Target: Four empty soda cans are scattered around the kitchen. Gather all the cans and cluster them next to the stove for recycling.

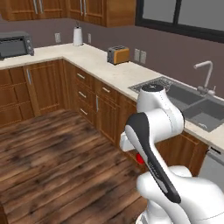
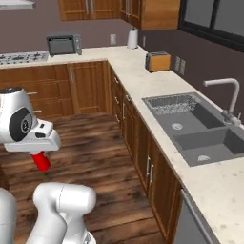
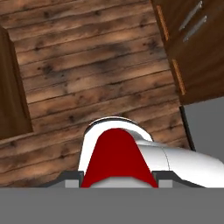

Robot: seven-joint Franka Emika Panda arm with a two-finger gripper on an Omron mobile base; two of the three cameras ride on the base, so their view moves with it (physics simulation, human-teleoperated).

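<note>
End effector is clamping a red can, holding it high over the wood floor in front of the sink cabinets. Stove is sitting on the far worktop, well apart from the sink, past the toaster oven.

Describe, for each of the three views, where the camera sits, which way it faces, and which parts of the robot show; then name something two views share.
Left base view: behind the arm's left, facing the corner counter, toaster and sink; white arm lower right.
Right base view: behind its right, facing the same counter and stove; arm lower left.
Hand view: on the hand, looking down at the wood floor past a held soda can.
Shared: toaster, sink, can.
</note>
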